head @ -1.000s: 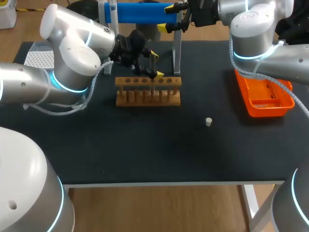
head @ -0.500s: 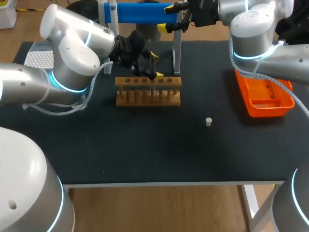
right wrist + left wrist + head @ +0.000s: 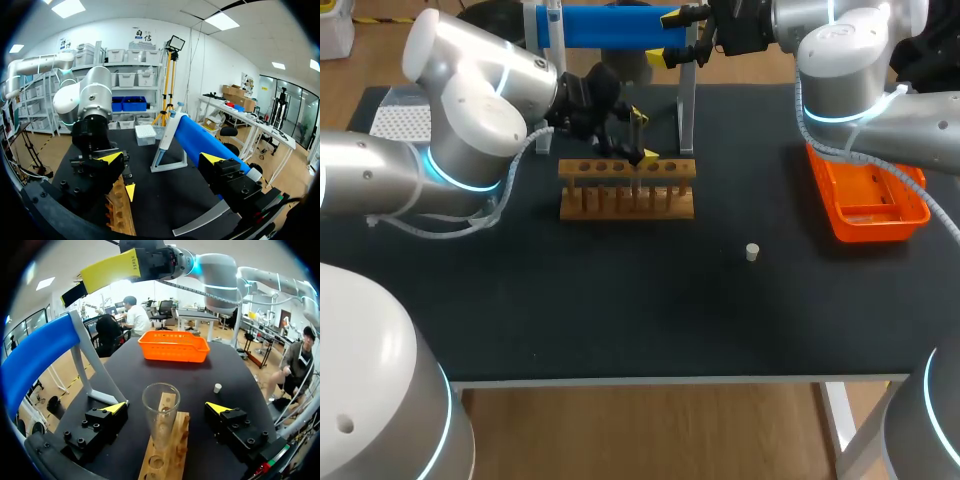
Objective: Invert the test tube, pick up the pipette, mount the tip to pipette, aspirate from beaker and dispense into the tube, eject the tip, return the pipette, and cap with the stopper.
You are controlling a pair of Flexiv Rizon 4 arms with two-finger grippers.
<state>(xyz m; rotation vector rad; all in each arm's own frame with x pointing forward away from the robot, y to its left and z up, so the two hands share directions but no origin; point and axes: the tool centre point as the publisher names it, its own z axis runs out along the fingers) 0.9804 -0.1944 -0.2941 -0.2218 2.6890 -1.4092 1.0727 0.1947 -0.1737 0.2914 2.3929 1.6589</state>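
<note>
- At the wooden rack [image 3: 627,187], the glass tube [image 3: 161,415] stands mouth up in a hole, so I judge the turning step to be as good as done.
- The left gripper [image 3: 644,134] hangs over the rack with its fingers released. They sit well apart on either side of the tube, and neither touches it.
- To finish well, it should lift straight up, because any sideways drift could knock the tube.
- The right gripper [image 3: 161,158] sits at the far edge by the blue pipette [image 3: 207,145] on its stand [image 3: 167,150]. Its fingers are spread and hold nothing, and it should centre on the pipette's body before closing.
- The stopper [image 3: 752,252] lies on the table [image 3: 620,310], well apart from the rack.
</note>
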